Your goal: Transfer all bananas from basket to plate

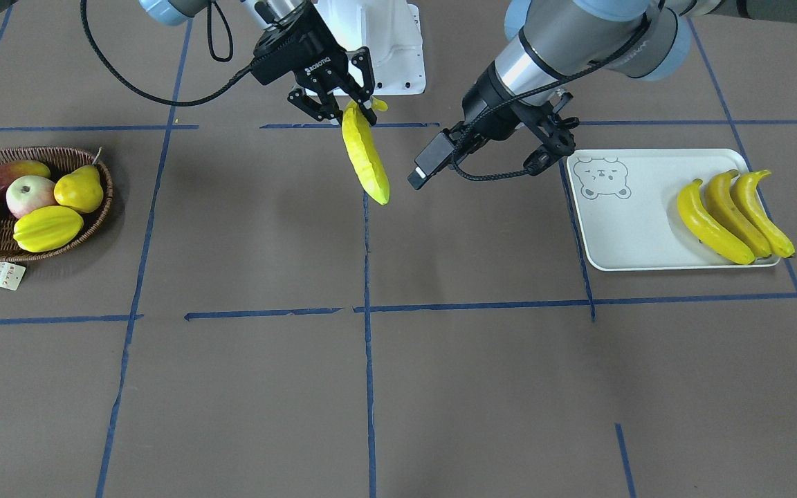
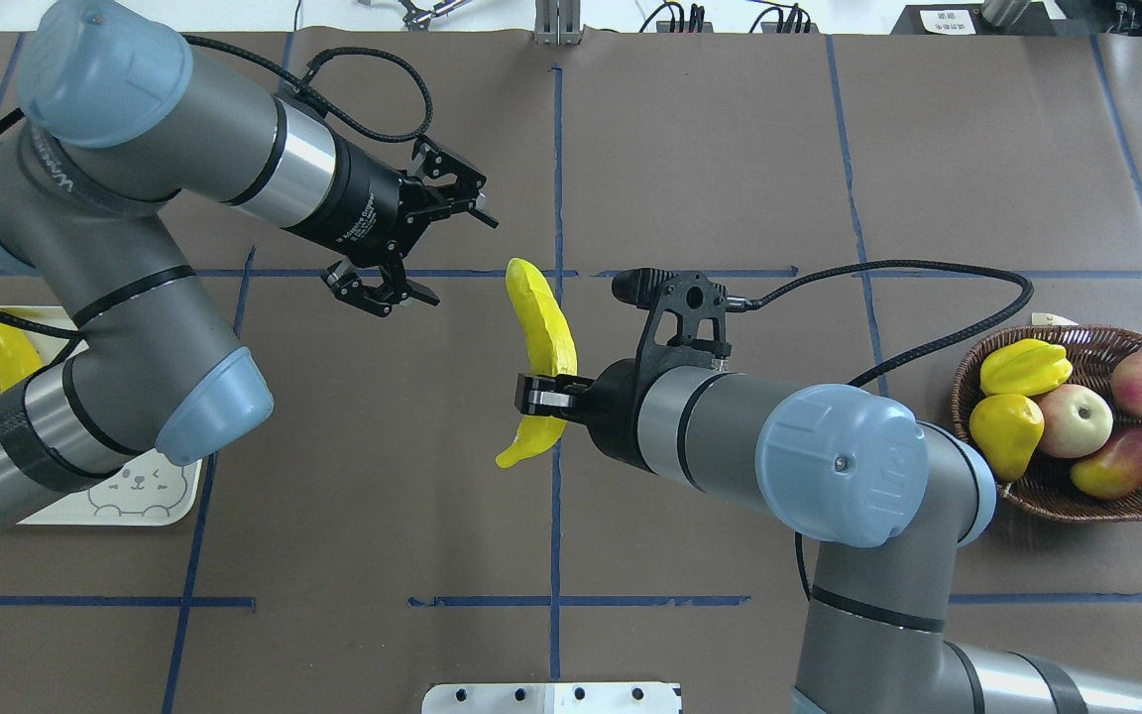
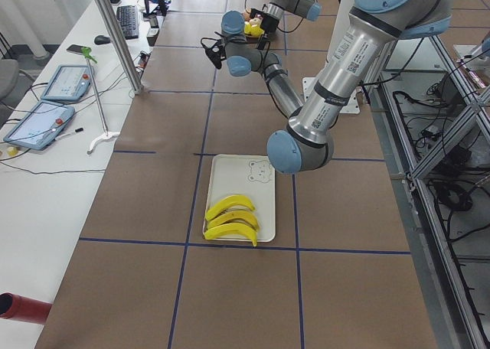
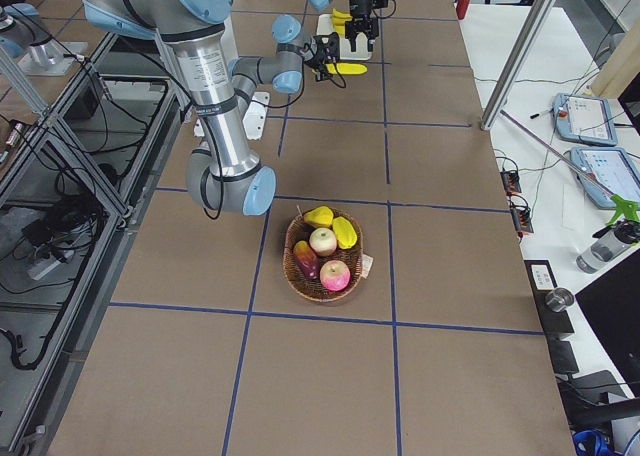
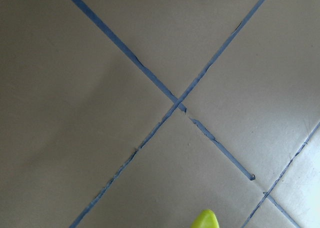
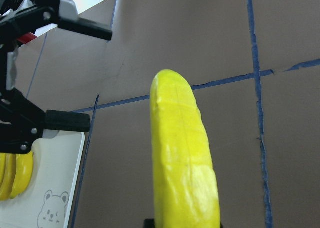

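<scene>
Risk: the right tool (image 2: 536,395) pinches the 4th banana (image 2: 539,327) only near its stem end, above the counter (image 2: 730,149) centre, so the long free part can swivel or slip, esp. if it lets go before the left tool (image 2: 447,253), spread wide and empty nearby, grips it. Long axis runs approx. robot side to far side, w/ the blunt tip pointing away from the robot. Three bananas (image 1: 730,218) lie on the plate (image 1: 620,235); the basket (image 1: 106,190) holds none.
</scene>
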